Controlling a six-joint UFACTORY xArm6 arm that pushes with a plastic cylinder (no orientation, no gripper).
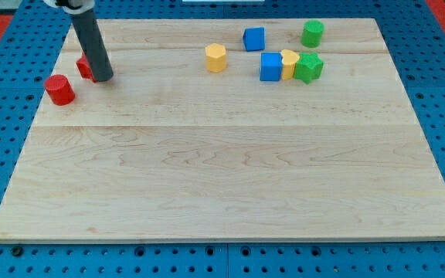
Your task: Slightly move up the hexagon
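The yellow hexagon block (216,57) stands on the wooden board (230,162) near the view's top, a little left of centre. My tip (103,78) rests on the board at the view's upper left, far to the left of the hexagon. The rod hides most of a small red block (84,68) that lies right against it. A red cylinder (59,89) stands just left of and below my tip.
Right of the hexagon are a blue cube (254,38) and a green cylinder (312,33) near the top edge. Below them a blue block (270,67), a yellow block (289,63) and a green block (309,68) stand close together in a row.
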